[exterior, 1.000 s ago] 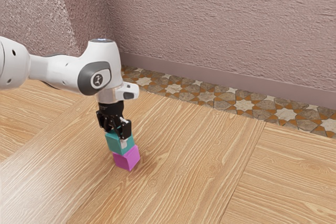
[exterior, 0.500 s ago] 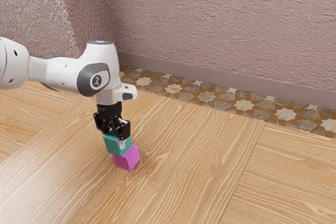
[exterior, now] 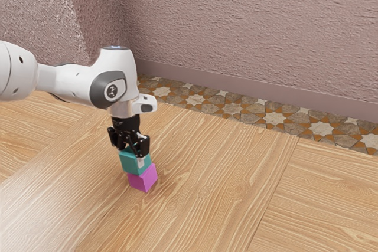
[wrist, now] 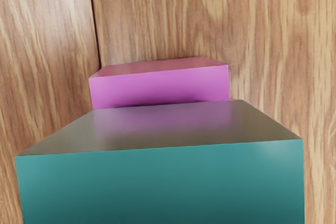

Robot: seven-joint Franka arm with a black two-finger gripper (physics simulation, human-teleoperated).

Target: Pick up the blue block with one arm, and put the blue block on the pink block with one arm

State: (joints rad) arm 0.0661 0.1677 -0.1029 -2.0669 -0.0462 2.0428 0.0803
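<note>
the white franka arm [exterior: 59, 81] is extended in from the exterior view's left and held roughly level. it is bent sharply downward at the wrist [exterior: 110, 90]. the black gripper [exterior: 133, 149] is pointed straight down beneath the wrist.

You see the arm [exterior: 59, 81] cut off by the exterior view's left edge, so its base is out of sight. The gripper [exterior: 133, 147] covers part of the top of the blue block [exterior: 134, 163], and you cannot tell its grip there. That block hides the top face of the pink block [exterior: 143, 179]. In the wrist view the lower edge cuts off the blue block, which hides the pink block's near side
</note>
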